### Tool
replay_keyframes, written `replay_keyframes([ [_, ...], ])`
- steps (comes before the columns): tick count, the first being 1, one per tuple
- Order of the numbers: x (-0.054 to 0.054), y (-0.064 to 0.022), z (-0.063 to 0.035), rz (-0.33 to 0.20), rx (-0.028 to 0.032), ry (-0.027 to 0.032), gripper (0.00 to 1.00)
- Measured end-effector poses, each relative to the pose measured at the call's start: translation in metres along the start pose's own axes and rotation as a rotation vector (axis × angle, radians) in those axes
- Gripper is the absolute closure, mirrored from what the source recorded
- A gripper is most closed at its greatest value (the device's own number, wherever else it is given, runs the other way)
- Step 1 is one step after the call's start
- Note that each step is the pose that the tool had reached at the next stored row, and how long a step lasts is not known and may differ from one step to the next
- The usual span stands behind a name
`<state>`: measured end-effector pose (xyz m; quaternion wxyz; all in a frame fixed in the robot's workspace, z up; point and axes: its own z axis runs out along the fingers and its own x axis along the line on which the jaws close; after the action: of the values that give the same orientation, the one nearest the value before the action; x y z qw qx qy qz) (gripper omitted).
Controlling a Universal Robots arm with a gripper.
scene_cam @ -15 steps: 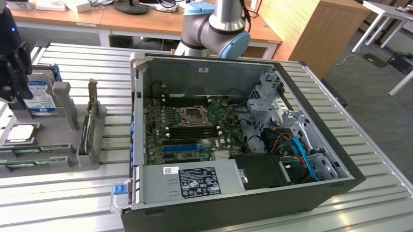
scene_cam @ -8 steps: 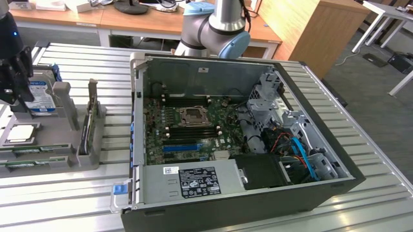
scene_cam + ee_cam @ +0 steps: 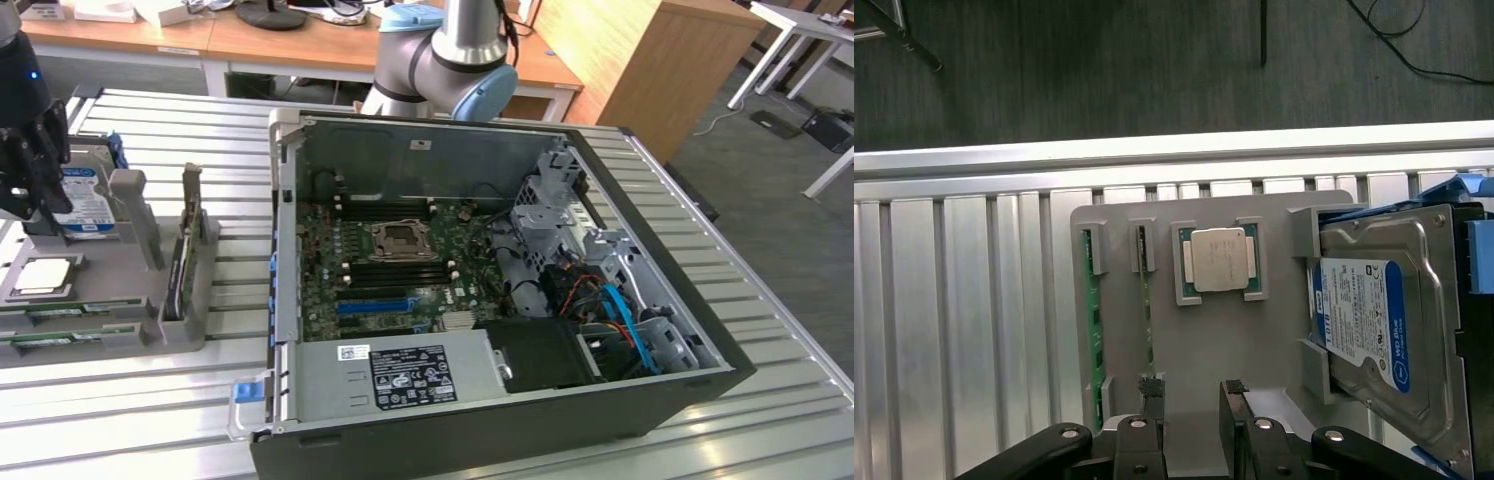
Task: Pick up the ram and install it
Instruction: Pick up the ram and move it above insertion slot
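Gripper (image 3: 1191,392) hangs over the grey fixture tray (image 3: 1254,350). Fingers (image 3: 1151,395) are spread apart w/ nothing btwn them. One fingertip is right at the end of the ram (image 3: 1146,300); can't tell if it's touching.

Ram sits on edge in a tray slot. A 2nd green stick (image 3: 1094,310) runs parallel just beside it, nearer the tray's side edge. CPU chip (image 3: 1221,260) lies in its pocket mid-tray, on the ram's other side. Hard drive (image 3: 1374,320) w/ blue label stands in its holder at the tray's opposite edge.

Tray rests on the slatted metal table (image 3: 954,330), close to the table's edge. In the exterior view it's at the table's end on the exterior view's left. Open PC case (image 3: 347,160) stands beside the tray toward the exterior view's right, well apart from the gripper. Motherboard (image 3: 387,270) lies exposed inside, w/ a blue slot (image 3: 374,305) on it. Arm base (image 3: 447,60) rises behind the case's far wall.
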<state>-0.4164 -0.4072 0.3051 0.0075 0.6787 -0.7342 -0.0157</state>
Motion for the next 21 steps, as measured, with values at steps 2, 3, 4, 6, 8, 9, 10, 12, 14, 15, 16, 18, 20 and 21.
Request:
replay_keyframes([
  [2, 0.0, 0.0002, 0.0002, 0.0, 0.0047, -0.0031, 0.64],
  [3, 0.0, 0.0003, 0.0002, 0.0, 0.0074, -0.0045, 0.64],
  [4, 0.0, 0.0003, 0.0001, 0.0, 0.0086, -0.0051, 0.64],
  [6, 0.0, 0.0003, 0.0002, -0.001, 0.0088, -0.0052, 0.64],
  [8, 0.0, 0.0005, 0.0001, 0.0, 0.0087, -0.0051, 0.64],
  [9, 0.001, 0.0005, 0.0002, 0.0, 0.0088, -0.0052, 0.64],
  [10, 0.001, 0.0005, 0.0002, -0.001, 0.0089, -0.0052, 0.64],
  [12, 0.003, 0.0008, 0.0002, -0.001, 0.0088, -0.0051, 0.64],
  [14, 0.004, 0.0012, 0.0001, -0.001, 0.0088, -0.0051, 0.64],
  [15, 0.005, 0.0014, 0.0001, -0.001, 0.0088, -0.0051, 0.64],
  [16, 0.006, 0.0016, 0.0001, -0.001, 0.0087, -0.0051, 0.64],
  [18, 0.008, 0.0022, 0.0001, -0.001, 0.0088, -0.0051, 0.64],
  [20, 0.01, 0.0027, 0.0002, -0.001, 0.0088, -0.0052, 0.64],
  [21, 0.011, 0.0029, 0.0002, -0.001, 0.0088, -0.0052, 0.64],
])
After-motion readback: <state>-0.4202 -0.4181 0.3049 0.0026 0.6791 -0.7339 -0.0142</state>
